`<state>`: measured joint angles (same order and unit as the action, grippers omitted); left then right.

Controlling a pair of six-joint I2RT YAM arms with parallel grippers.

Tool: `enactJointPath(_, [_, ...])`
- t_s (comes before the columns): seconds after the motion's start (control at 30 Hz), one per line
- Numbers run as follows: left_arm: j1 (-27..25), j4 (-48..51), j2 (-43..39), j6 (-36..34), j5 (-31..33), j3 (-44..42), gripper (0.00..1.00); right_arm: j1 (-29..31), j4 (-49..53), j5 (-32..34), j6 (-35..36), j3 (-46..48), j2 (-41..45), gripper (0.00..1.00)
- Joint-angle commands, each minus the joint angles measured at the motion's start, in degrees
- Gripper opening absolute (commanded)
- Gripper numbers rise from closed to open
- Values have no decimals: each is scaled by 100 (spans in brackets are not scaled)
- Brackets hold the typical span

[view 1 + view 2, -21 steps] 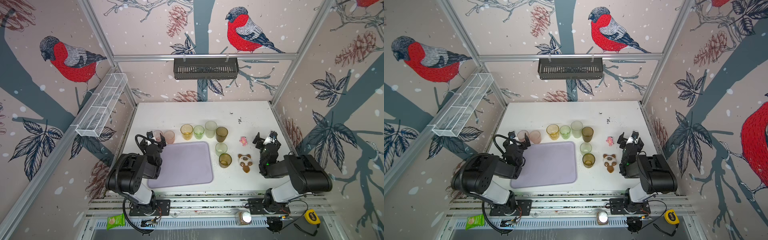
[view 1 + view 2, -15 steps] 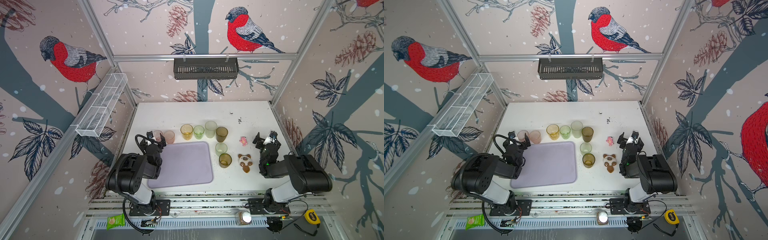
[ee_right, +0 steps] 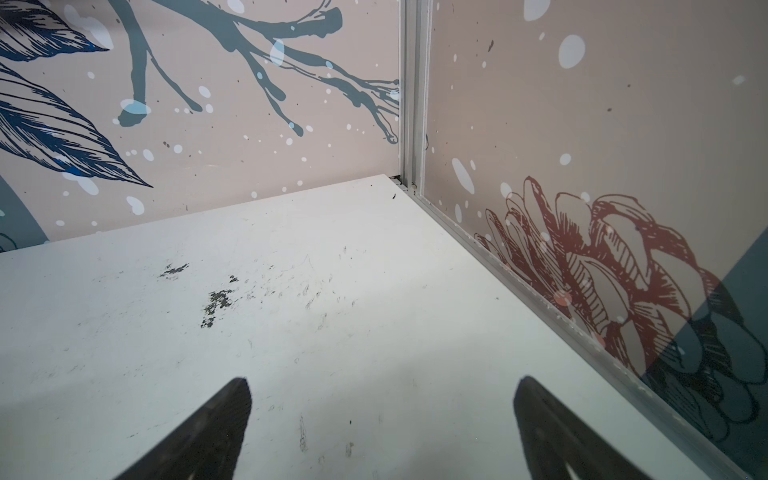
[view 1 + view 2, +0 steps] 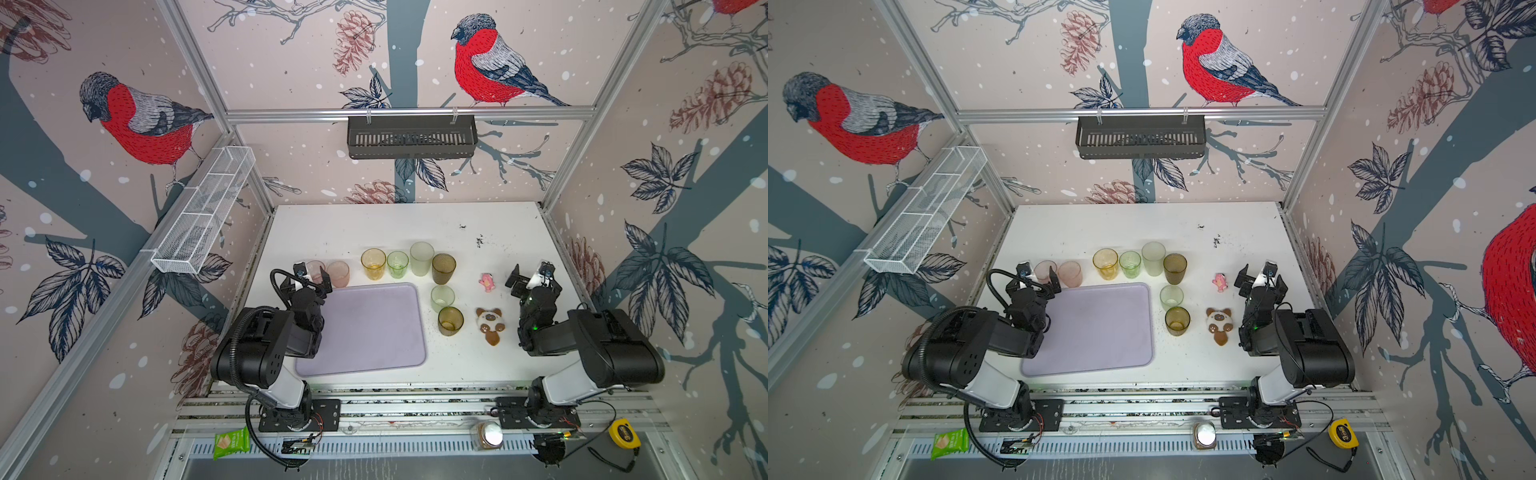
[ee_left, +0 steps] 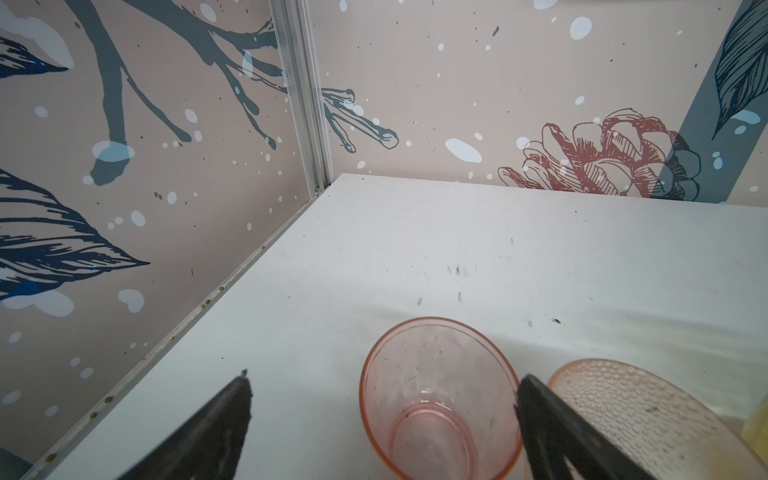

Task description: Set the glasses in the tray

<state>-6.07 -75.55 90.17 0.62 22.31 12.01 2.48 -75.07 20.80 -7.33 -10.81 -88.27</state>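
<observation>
In both top views the tray (image 4: 365, 332) is seen lying bare on the worktop (image 4: 374, 224); none of the glasses has been set in it. Six glasses (image 4: 397, 264) are ranged in a row just beyond the tray's far edge, and two more glasses (image 4: 442, 297) are stood just beside its right edge. All are kept upright, mouths up, so that each can be taken by its wall. The left pincer (image 4: 312, 276) is held at the tray's far left corner with its jaws spread wide and a pink glass (image 4: 316, 268) standing beyond and below them; nothing is clamped. The right pincer (image 4: 532, 276) is held well to the right of the tray, beyond two toys (image 4: 489, 324). Its jaws are equally spread and empty, and it is apparently parked clear of the work.

In the left wrist view the pink glass (image 5: 440, 399) is shown between the fingertips (image 5: 239, 399), nearer to one than to the other. That nearer finger is seen between this glass and a dimpled one beside it in the picture; whether either is touched cannot be told. A resting pose is judged: jaws open and raised, closing not yet made.

In the right wrist view only bare worktop (image 3: 332, 291) is seen between the parted jaws.

Against the frames from a moment earlier, no shift is found: arms, glasses and tray are placed as before.
</observation>
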Motion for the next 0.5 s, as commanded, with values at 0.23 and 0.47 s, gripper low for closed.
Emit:
enactJointPath(0.23, [0, -363, 0, -62, 23, 16, 98, -24, -201, -135, 39, -20, 5, 100])
enactJointPath(0.47, [0, -432, -17, -62, 28, -30, 99, 0, -323, -98, 83, 55, 31, 100])
